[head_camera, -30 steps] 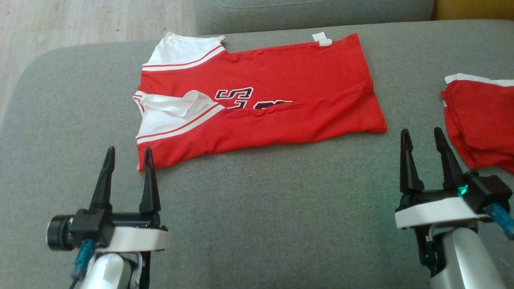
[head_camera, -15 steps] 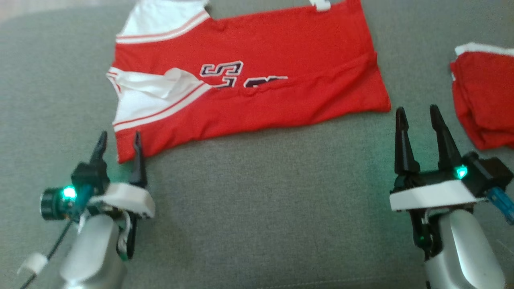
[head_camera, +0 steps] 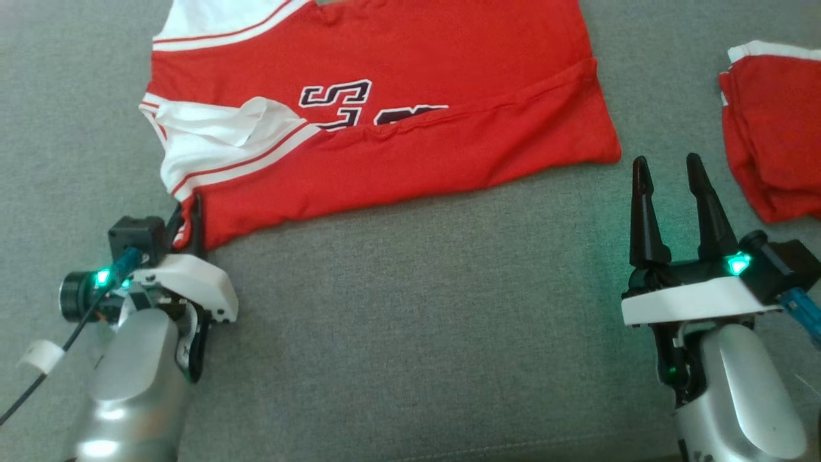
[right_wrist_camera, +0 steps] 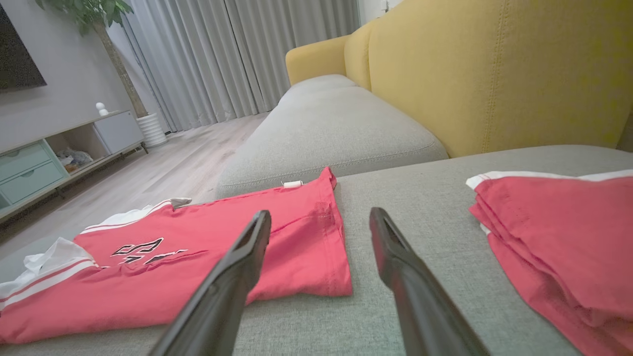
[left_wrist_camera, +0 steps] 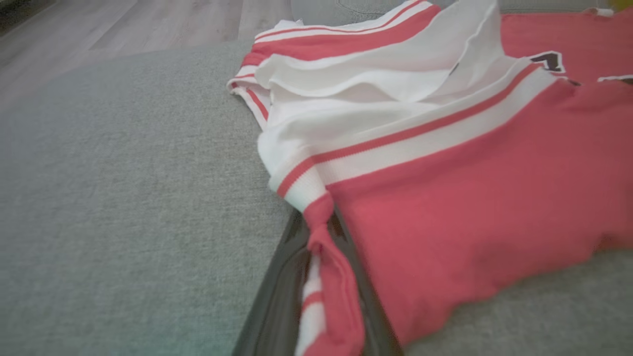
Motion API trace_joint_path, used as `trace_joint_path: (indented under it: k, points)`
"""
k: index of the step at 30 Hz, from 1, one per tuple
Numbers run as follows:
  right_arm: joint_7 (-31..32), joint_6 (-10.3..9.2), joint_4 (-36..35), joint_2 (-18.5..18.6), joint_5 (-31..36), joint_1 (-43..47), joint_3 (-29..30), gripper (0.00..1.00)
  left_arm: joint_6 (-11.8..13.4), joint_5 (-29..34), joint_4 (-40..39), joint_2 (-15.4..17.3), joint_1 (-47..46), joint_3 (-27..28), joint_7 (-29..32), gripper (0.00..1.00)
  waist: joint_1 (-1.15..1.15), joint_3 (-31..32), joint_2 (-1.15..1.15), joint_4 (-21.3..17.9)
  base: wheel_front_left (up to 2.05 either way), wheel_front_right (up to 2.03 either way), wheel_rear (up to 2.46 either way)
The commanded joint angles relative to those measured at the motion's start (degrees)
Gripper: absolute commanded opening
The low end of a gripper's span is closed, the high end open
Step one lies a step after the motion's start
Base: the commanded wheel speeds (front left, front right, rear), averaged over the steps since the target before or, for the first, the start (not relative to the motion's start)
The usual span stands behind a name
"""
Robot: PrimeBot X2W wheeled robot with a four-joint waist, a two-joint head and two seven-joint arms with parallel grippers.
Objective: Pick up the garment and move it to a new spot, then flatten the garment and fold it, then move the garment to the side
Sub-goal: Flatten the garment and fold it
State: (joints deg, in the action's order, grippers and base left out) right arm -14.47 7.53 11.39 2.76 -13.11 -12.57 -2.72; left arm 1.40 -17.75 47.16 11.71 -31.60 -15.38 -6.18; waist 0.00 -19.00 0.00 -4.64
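The left gripper is clamped on the near corner of the red jersey, which lies on the grey cushion. The right gripper stands wide and empty near its hem.

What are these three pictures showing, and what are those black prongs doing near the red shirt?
This is a two-armed robot seen through its own cameras. One picture looks down from its head; two look along each arm's tool from the wrist. On the grey sofa cushion lies a spread red and white jersey, with a folded red garment to its right. The left tool is shut on the jersey's near corner; the left wrist picture shows cloth pinched between its dark fingers. The right tool is open, holding nothing.
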Motion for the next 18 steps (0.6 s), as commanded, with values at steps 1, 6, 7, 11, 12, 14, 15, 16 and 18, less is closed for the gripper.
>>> trace_joint_path:
  k: [1, 6, 7, 11, 12, 14, 15, 16, 18]
  points:
    - [-0.5, -0.04, -0.9, 0.1, -0.3, -1.8, -1.0, 1.0, -0.2, -0.3, 2.2, 0.9, 1.9, 0.5, 0.4, 0.0, 0.0, 0.8, 0.0, 0.5, 0.0, 0.0, 0.0]
    - [-0.4, -0.04, 4.3, 0.1, 1.4, -2.8, -1.1, 1.0, -0.4, -1.2, 0.3, -0.2, 1.3, 1.1, -5.2, 0.0, 0.0, 3.2, 0.0, 1.7, 0.0, 0.0, 0.0]
    - [0.1, -0.04, 5.6, 0.1, 1.7, -3.4, -0.8, 1.0, -0.4, -1.4, -0.5, -0.4, 1.2, 1.3, -6.1, 0.0, 0.0, 3.6, 0.0, 1.9, 0.0, 0.0, 0.0]
    - [4.3, -0.04, 11.0, 0.1, 3.2, -6.8, 1.8, 1.0, -0.6, -1.2, -5.0, -1.0, 1.1, 1.4, -8.0, 0.0, 0.0, 4.8, 0.0, 2.9, 0.0, 0.0, 0.0]
    - [5.8, -0.04, 12.5, 0.1, 3.6, -7.8, 2.4, 1.0, -0.7, -1.1, -6.2, -1.1, 1.3, 1.3, -8.2, 0.0, 0.0, 4.9, 0.0, 3.1, 0.0, 0.0, 0.0]
    - [10.4, -0.04, 17.7, 0.1, 2.4, -11.3, 4.9, 1.0, -1.1, -0.3, -9.9, -1.3, 1.7, 0.4, -8.5, 0.0, 0.0, 4.8, 0.0, 4.0, 0.0, 0.0, 0.0]
    - [12.1, -0.04, 19.6, 0.1, 0.2, -12.7, 5.5, 1.0, -1.3, -0.1, -11.0, -1.4, 1.8, 0.1, -8.6, 0.0, 0.0, 4.6, 0.0, 4.4, 0.0, 0.0, 0.0]
    - [13.3, -0.04, 21.1, 0.1, -0.3, -14.2, 5.8, 1.0, -1.4, 0.0, -12.0, -1.4, 1.9, -0.1, -8.6, 0.0, 0.0, 4.2, 0.0, 4.6, 0.0, 0.0, 0.0]
    - [15.2, -0.04, 24.1, 0.1, 0.5, -17.2, 6.8, 1.0, -1.4, 0.2, -13.7, -1.4, 1.9, -0.5, -8.6, 0.0, 0.0, 3.3, 0.0, 5.0, 0.0, 0.0, 0.0]
